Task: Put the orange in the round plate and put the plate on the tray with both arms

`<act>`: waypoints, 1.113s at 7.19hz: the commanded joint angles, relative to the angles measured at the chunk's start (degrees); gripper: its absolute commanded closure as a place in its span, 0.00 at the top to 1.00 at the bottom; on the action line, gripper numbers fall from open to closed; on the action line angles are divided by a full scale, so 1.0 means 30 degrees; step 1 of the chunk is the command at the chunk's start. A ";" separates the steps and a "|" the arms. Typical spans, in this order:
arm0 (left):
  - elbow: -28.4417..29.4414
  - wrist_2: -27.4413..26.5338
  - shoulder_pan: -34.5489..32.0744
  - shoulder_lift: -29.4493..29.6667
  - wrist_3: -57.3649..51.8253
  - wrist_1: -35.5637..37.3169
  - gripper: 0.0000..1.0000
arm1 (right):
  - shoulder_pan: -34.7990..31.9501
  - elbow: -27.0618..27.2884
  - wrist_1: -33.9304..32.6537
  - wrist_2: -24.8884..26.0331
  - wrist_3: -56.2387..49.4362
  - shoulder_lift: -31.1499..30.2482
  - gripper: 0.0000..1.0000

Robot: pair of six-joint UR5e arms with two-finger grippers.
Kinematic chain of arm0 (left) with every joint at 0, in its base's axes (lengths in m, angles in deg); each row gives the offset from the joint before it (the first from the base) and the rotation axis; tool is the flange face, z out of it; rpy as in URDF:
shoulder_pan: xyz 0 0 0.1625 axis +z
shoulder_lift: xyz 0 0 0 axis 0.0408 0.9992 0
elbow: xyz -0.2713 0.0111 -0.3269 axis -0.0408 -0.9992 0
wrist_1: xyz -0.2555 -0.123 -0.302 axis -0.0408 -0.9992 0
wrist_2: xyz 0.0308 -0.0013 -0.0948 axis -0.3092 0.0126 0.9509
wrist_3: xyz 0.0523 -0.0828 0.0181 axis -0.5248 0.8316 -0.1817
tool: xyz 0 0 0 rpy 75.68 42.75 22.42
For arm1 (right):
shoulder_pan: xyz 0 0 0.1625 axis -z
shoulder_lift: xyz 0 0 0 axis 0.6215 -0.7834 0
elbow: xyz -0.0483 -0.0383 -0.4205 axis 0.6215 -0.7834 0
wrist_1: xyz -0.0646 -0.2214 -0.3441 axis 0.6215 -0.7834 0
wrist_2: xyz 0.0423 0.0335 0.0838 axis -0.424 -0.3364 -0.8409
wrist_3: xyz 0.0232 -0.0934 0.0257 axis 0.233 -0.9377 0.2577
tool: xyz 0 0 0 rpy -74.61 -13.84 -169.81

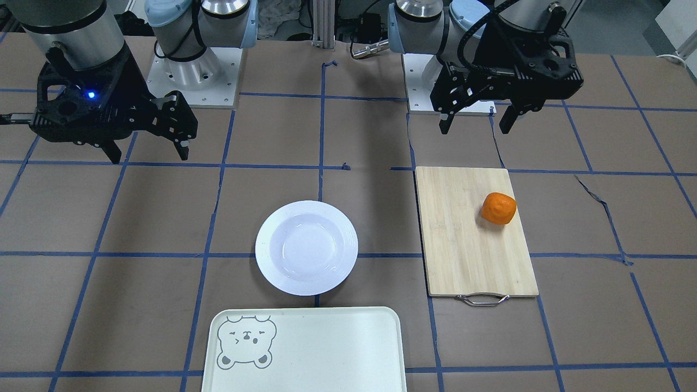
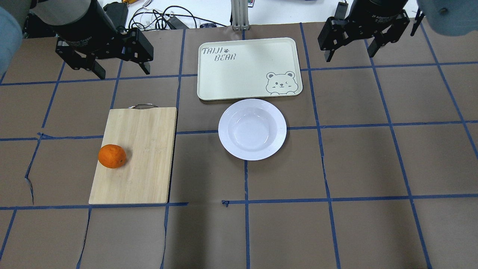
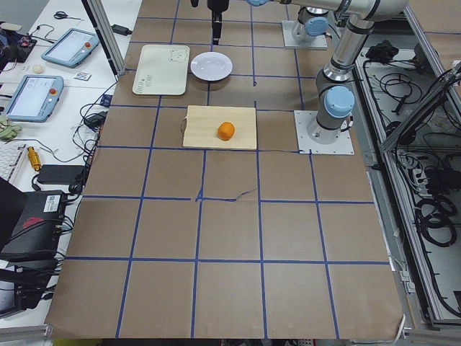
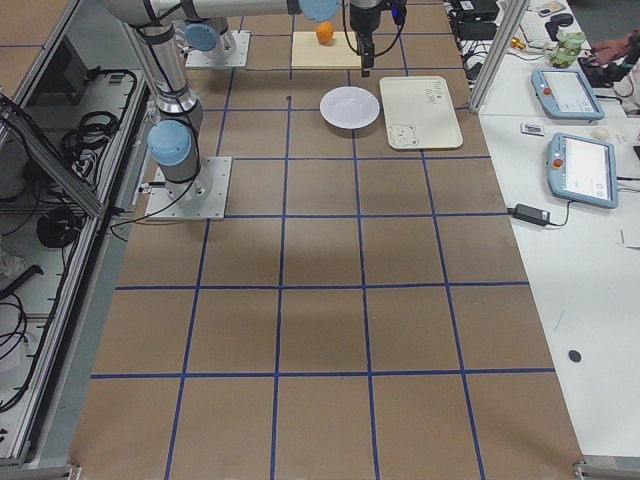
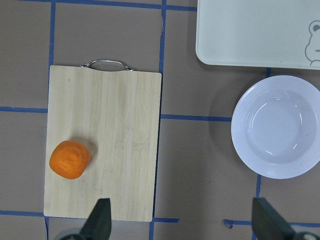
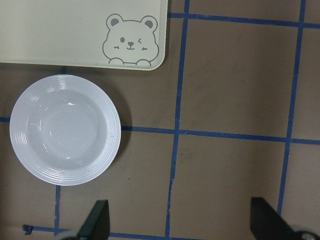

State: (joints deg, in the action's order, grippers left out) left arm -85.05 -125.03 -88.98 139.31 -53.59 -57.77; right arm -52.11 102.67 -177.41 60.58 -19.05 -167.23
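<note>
Left gripper [image 2: 121, 71]: my jaws wide, empty. Orange [image 5: 70, 159] below, just ahead of left finger, on board [image 5: 115, 135]. Right gripper [image 2: 350, 56]: jaws wide, empty. Plate [image 6: 65, 130] below, ahead on left-finger side; tray [image 6: 60, 45] just beyond it.

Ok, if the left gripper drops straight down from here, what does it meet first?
Probably the cutting board, near the middle of its plate-side edge, though one fingertip may land off it; depth is unclear. Not the orange.
</note>
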 commanded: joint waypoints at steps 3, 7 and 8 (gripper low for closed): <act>-0.0001 -0.0014 0.0000 0.0034 -0.0553 0.0119 1.00 | 0.0001 -0.0017 -0.0031 -0.0020 0.0468 -0.0102 1.00; -0.0030 -0.0101 0.0000 0.0064 -0.0640 0.0266 1.00 | 0.0031 -0.0046 -0.0206 -0.0078 0.0467 -0.0131 1.00; -0.0030 -0.0102 0.0000 0.0064 -0.0641 0.0266 1.00 | -0.0027 -0.0017 -0.0440 0.0008 0.0467 -0.0131 1.00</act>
State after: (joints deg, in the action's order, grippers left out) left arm -85.12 -125.28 -88.98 139.53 -55.49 -57.01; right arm -52.12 102.57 -178.04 60.49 -17.67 -167.61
